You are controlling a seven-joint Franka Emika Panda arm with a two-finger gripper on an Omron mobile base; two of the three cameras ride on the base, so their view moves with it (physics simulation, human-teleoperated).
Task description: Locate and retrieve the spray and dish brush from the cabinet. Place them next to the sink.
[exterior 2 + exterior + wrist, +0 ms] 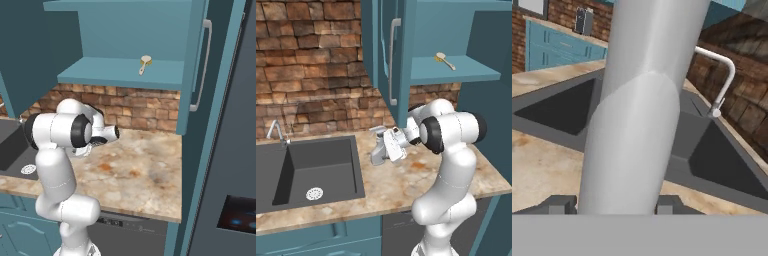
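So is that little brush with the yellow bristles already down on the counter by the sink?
No, the dish brush lies up on the teal shelf of the open cabinet, well above the counter.

Even, flat rendered light — soft shadows, no glare — slightly blurry throughout.

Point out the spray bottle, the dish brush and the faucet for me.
spray [634, 115]: hand view, on the middle of its pale grey body between the finger tips.
dish brush [445, 60]: left base view, on its handle, lying on the cabinet shelf.
faucet [277, 131]: left base view, on its chrome neck behind the sink.
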